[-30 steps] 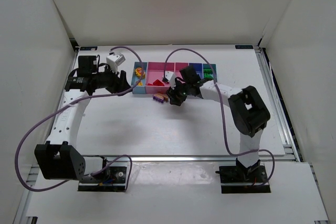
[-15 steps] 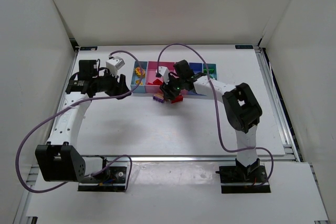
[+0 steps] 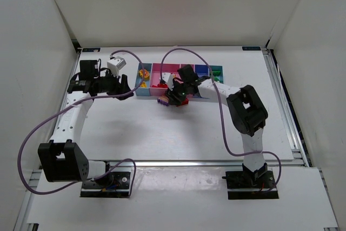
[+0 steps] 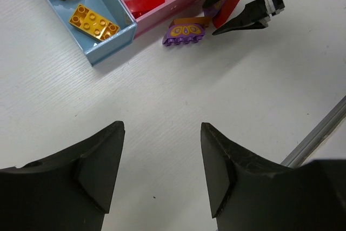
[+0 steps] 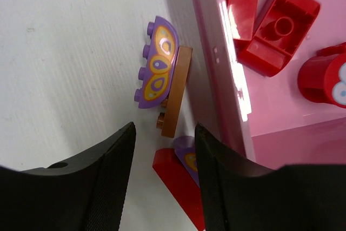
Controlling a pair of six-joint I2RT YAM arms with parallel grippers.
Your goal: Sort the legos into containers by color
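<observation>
- Since the earlier overhead view, the right arm has moved only slightly left. It still has the right hand [image 3: 175, 97] down over the loose pieces in front of the pink open-top plastic bin [image 5: 216, 52]. The left arm has barely shifted.
- Right hand: fingers apart, straddling a red wedge-shaped plastic brick [image 5: 173, 179] that lies on the white counter [image 4: 178, 90]. A gap shows on one side, so the brick is not clamped.
- Left hand [image 4: 162, 128]: fingers apart with nothing between them, hovering over bare counter near the light blue plastic bin [image 4: 111, 44]. That bin holds yellow plastic bricks [image 4: 93, 21].
- Location of unsorted pieces: four lie huddled just outside the pink bin's front wall.
  - the red wedge;
  - a purple rounded plastic brick with orange markings [image 5: 157, 63];
  - an orange-brown flat plastic plate [image 5: 175, 93] touching that purple brick;
  - a second purple piece [image 5: 188, 158].
- Other red bricks [image 5: 275, 28] already lie inside the pink bin.
- Handling assessment: the pieces appear rigid, light and glossy. They are likely to slip or skitter under an off-centre pinch and unlikely to break.
- Recommended hold: across the red wedge's two flat sides, not its slope. The bin wall and the crowded pieces leave little finger room, so neighbours may get nudged.
</observation>
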